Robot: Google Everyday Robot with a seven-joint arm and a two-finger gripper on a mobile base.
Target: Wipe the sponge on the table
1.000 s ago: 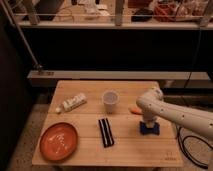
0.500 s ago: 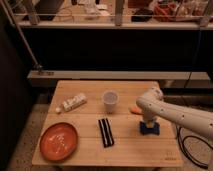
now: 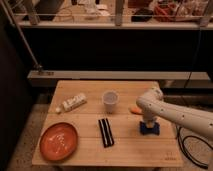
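Change from a second ago: almost none. The arm, the gripper and the sponge sit where they did, and nothing else on the table has shifted.
Table (image 3: 130,147): square top of pale wood planks running left to right, and it bears everything listed below.
Arm (image 3: 180,116): white, reaching in from the right edge and bending down over the table's right side.
Plate (image 3: 45,132): round and orange-red, at the near left corner.
Black bar (image 3: 105,132): flat and grooved, lying front to back near the table's middle, between the plate and the sponge.
Cup (image 3: 110,100): white and upright, behind the bar.
Packet (image 3: 73,102): whitish and lying slantwise, left of the cup.
Sponge (image 3: 156,129): small dark blue block, soft-looking, flat on the table's right half. It is smaller than the cup and well apart from the bar. Its blue shows on both sides of the gripper's tip.
Gripper (image 3: 149,122): pointing straight down at the sponge's middle and closed on it.
Orange object (image 3: 134,108): small, just behind the arm and right of the cup. I cannot tell what it is.
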